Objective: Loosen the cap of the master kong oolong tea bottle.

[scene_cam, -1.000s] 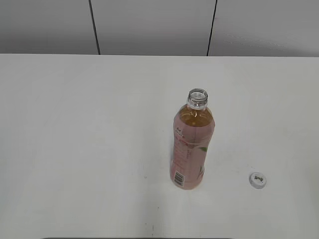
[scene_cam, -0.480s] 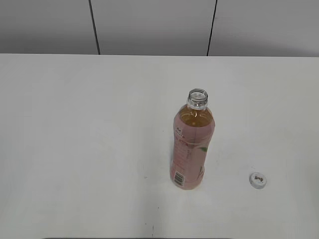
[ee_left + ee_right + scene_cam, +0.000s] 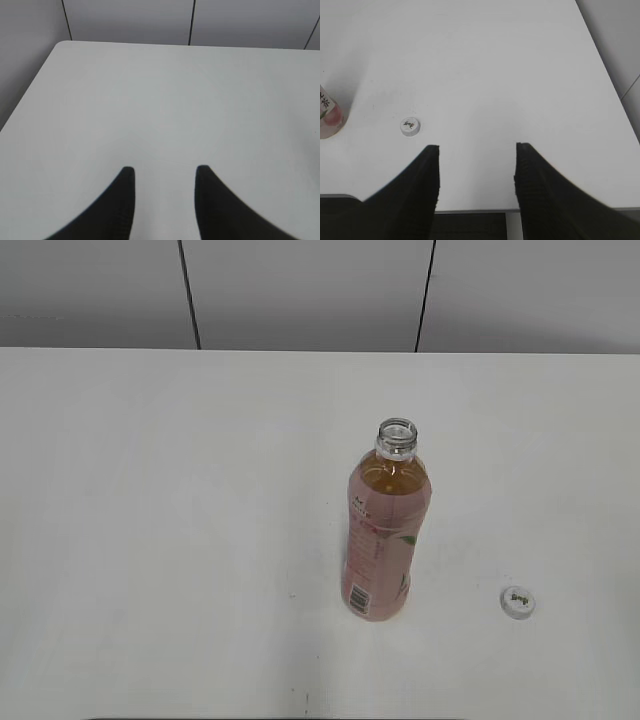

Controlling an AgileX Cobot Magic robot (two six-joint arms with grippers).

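The master kong oolong tea bottle (image 3: 385, 530) stands upright on the white table, its mouth open with no cap on it. Its base shows at the left edge of the right wrist view (image 3: 329, 117). The cap (image 3: 517, 602) lies flat on the table to the right of the bottle, and shows in the right wrist view (image 3: 410, 125). My right gripper (image 3: 477, 146) is open and empty near the table's front edge, right of the cap. My left gripper (image 3: 162, 169) is open and empty over bare table. Neither gripper shows in the exterior view.
The white table (image 3: 150, 500) meets a grey panelled wall (image 3: 300, 290) at the back. The table's front edge (image 3: 470, 211) lies under my right gripper, its right edge (image 3: 605, 75) slants away, and its left edge (image 3: 30, 95) shows in the left wrist view.
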